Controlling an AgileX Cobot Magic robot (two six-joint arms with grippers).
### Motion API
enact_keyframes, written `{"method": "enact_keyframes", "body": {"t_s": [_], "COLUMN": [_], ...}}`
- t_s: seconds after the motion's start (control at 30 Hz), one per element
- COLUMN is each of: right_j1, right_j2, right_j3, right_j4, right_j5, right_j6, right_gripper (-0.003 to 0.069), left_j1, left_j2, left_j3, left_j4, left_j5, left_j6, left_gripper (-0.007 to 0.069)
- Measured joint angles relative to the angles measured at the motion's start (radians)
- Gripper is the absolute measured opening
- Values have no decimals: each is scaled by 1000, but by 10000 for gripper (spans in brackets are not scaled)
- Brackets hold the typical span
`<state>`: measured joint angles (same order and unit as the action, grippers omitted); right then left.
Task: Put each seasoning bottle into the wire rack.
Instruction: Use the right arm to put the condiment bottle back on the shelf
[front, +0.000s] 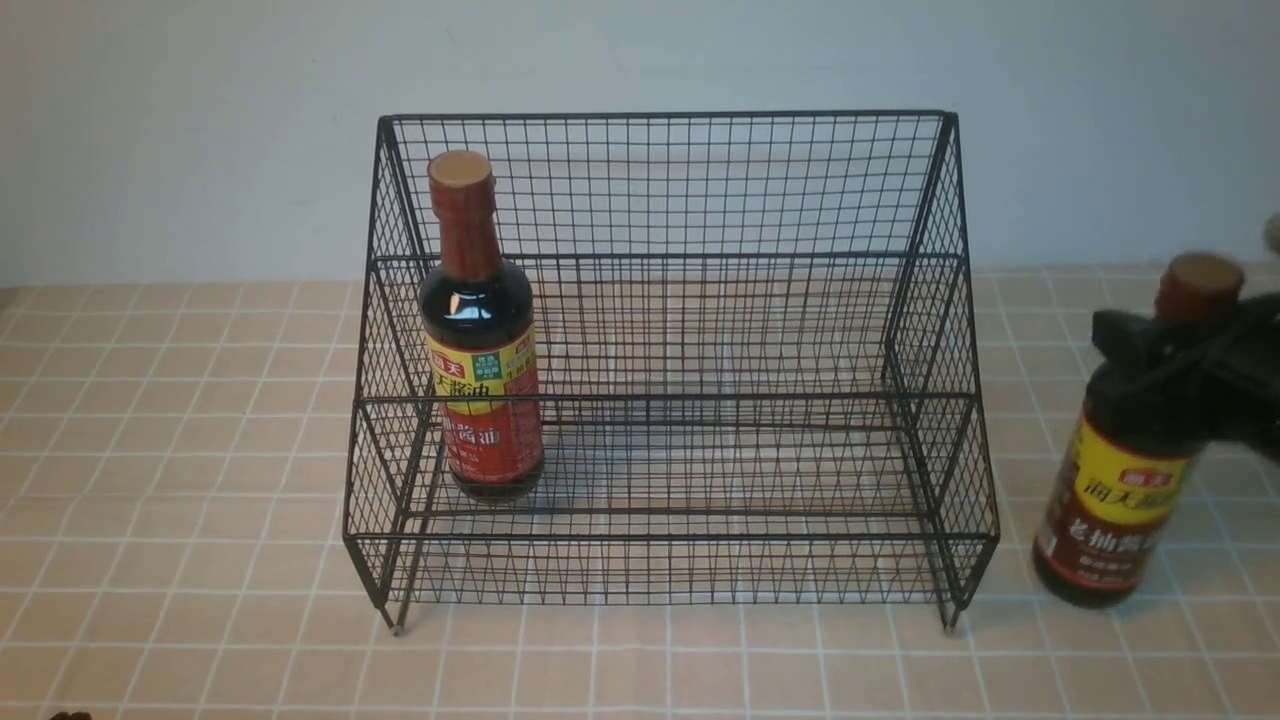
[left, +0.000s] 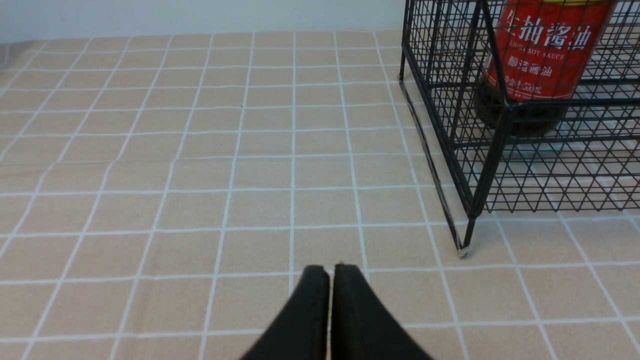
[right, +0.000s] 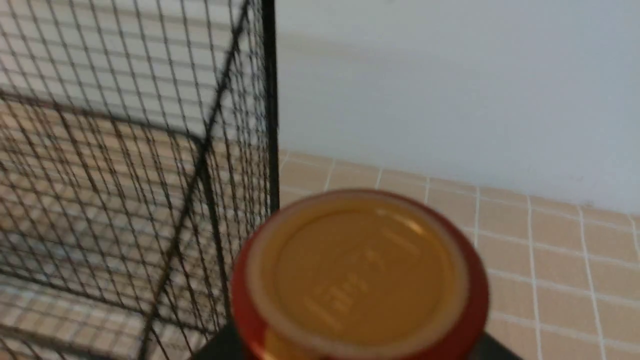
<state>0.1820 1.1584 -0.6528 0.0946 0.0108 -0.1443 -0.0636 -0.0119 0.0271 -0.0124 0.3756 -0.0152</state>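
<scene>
Height is looking crucial: right gripper (front: 1176, 346) is clamping the brown-labelled dark glass bottle (front: 1120, 500) beside the black wire-mesh rack (front: 940, 330), whose side is needing clearing; left gripper (left: 330, 272) is sitting closed.

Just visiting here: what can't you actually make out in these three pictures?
- Most of the right end effector: cut off by the front view's right edge, and in its blurred wrist view mostly hidden behind the cap of the brown-label bottle.
- Neck of the red-label bottle: cut off by the left wrist view's frame edge.
- Body of the left end effector: only closed fingertips show; the frame edge cuts the rest.
</scene>
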Motion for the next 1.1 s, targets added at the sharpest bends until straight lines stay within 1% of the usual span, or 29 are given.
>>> {"method": "enact_keyframes", "body": {"t_s": [0.07,0.17,0.33,0.4,0.47,0.57,0.6,0.63,0.67,0.7,0.77,0.9,1.1], "right_j1": [0,0,1,21,73,166,210,218,274,280,327,340,340], "right_j2": [-44,-77,-87,-87,-86,-72,-56,-53,-19,-14,41,132,221], "right_j3": [-89,-200,-361,-400,-425,-441,-447,-447,-450,-450,-450,-450,-450], "right_j4": [-4,-5,7,23,27,30,35,37,45,47,49,48,46], "right_j5": [82,147,213,229,232,215,198,195,162,157,103,1,-69], "right_j6": [1,1,2,2,-3,-3,-2,-2,0,2,3,3,2], "right_gripper": [269,268,268,268,268,268,268,268,268,268,267,267,265], "left_j1": [0,0,0,0,0,0,0,0,0,0,0,0,0], "left_j2": [0,0,0,0,0,0,0,0,0,0,0,0,0], "left_j3": [0,0,0,0,0,0,0,0,0,0,0,0,0], "left_j4": [0,0,0,0,0,0,0,0,0,0,0,0,0], "left_j5": [0,0,0,0,0,0,0,0,0,0,0,0,0], "left_j6": [0,0,0,0,0,0,0,0,0,0,0,0,0], "left_gripper": [-7,-7,-7,-7,-7,-7,-7,-7,-7,-7,-7,-7,-7]}}
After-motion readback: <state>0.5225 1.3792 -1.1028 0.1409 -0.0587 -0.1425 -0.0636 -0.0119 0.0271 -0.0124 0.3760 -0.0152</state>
